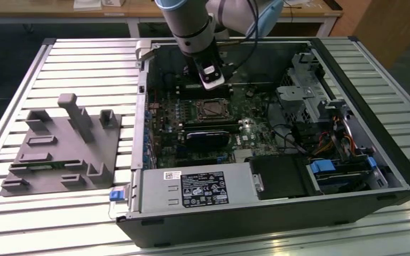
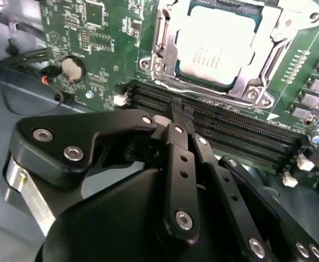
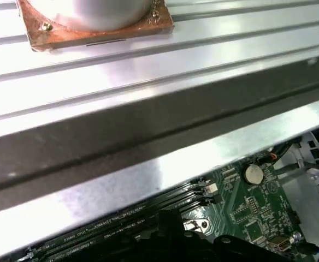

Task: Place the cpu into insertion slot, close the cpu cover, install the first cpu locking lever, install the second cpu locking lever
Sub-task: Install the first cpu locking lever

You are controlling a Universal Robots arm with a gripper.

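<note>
The cpu lies with its pale metal top up in the insertion slot on the green motherboard. The silvery cpu cover is folded down around it, its window framing the chip. A thin metal lever runs along the cover's edge beside the memory slots. My gripper hangs just above the black memory slots, a short way from the socket, with its black fingers shut together and nothing between them. In the exterior view the gripper is inside the open case, just behind the socket.
The open computer case lies on a slatted metal table. A grey fixture block stands at the exterior view's left. A coin battery and cables sit near the socket. My arm's round metal base stands on a copper-coloured plate on the slats.
</note>
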